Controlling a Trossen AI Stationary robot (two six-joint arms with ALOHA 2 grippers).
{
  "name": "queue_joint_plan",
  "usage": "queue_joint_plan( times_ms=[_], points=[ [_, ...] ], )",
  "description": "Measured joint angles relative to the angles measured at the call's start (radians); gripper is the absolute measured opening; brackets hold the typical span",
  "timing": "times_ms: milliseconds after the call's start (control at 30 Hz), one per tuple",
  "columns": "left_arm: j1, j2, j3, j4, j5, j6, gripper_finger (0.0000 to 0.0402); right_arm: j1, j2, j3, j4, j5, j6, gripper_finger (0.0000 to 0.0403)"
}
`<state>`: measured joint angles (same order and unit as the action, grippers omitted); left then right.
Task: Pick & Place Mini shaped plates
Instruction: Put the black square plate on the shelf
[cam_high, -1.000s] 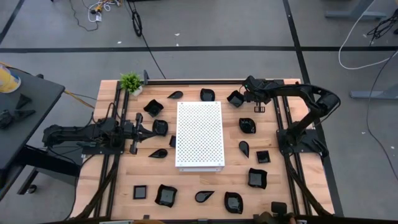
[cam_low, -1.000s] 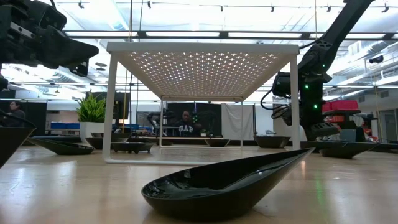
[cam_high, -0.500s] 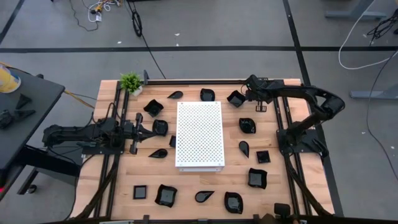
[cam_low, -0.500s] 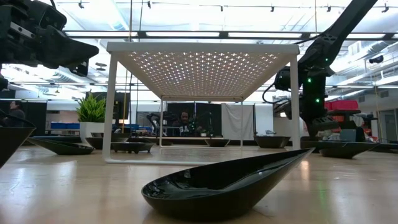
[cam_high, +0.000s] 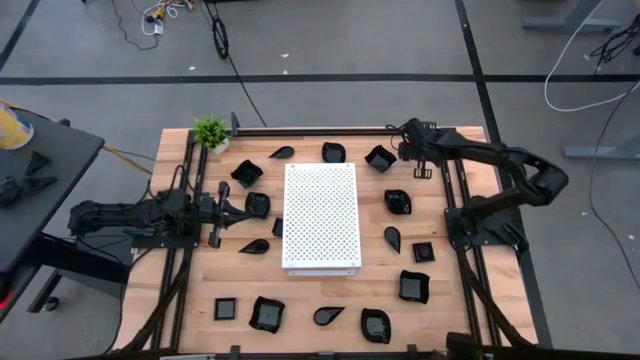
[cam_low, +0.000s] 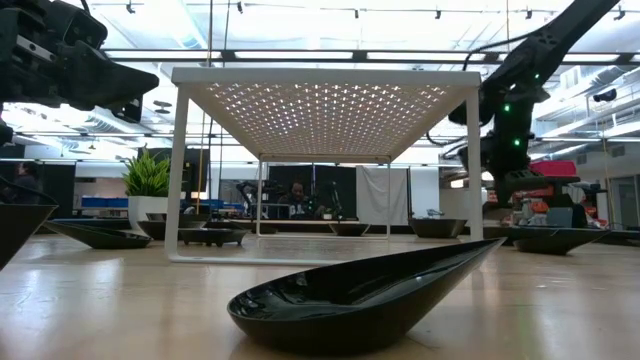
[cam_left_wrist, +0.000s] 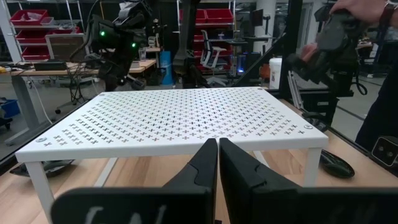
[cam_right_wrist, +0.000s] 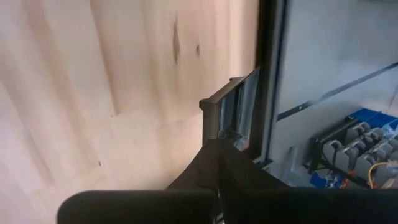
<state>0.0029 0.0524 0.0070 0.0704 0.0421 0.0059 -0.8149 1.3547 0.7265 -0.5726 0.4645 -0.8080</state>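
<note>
So the right gripper (cam_high: 403, 128) has risen beside the black dish (cam_high: 379, 158) at the back right corner. A second ago it sat lower, just right of that dish, now it's higher up by the table (cam_high: 180, 300) edge, fingers pressed together, nothing in them. The dish sits on the wood just beside the white perforated board (cam_high: 320, 215), with more black dishes scattered all around it. I read it as a miss or a reset, so that pick is still to do. The left gripper (cam_high: 240, 208) hasn't budged, parked by the board's left side near another dish (cam_high: 258, 204), fingers together and empty.
</note>
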Motion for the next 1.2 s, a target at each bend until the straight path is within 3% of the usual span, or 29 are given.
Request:
queue_joint_plan(
  times_ms=[667, 1200],
  points=[
    [0.0, 0.0, 0.0, 0.0, 0.0, 0.0, 0.0021, 0.215, -0.24, 0.005, -0.062, 0.024, -0.027, 0.0],
    [0.0, 0.0, 0.0, 0.0, 0.0, 0.0, 0.0021, 0.392, -0.24, 0.222, -0.049, -0.015, -0.219, 0.0]
  ],
)
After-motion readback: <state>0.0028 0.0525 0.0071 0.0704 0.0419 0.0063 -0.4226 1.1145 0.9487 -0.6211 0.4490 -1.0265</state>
